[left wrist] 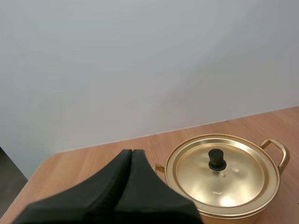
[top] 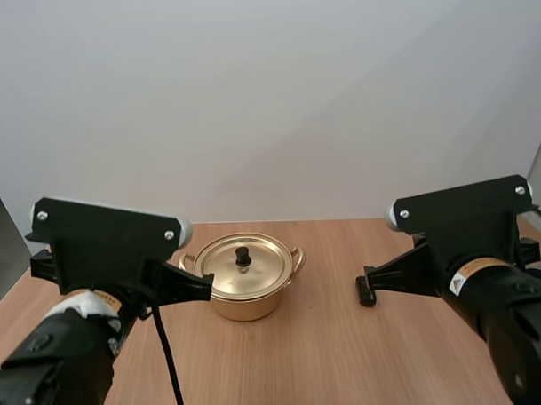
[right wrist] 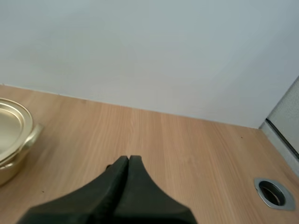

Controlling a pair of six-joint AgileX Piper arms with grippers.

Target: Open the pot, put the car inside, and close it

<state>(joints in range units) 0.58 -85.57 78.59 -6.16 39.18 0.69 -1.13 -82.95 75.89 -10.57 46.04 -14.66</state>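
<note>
A gold pot point(top: 247, 297) stands at the middle of the wooden table, its lid point(top: 243, 264) on, with a black knob point(top: 243, 255). The left wrist view shows the pot point(left wrist: 233, 205) and the lid's knob point(left wrist: 217, 159) close by. My left gripper point(top: 208, 290) hovers shut just left of the pot, its fingers together as one wedge point(left wrist: 132, 152). My right gripper point(top: 366, 281) is shut too point(right wrist: 128, 157), well to the right of the pot point(right wrist: 11, 158). A small dark thing point(top: 367, 296), perhaps the car, lies at its tip, mostly hidden.
A metal-rimmed hole point(right wrist: 272, 192) sits in the table near its right edge. A pale wall rises behind the table. Bare wood point(top: 329, 360) lies between the two arms in front of the pot.
</note>
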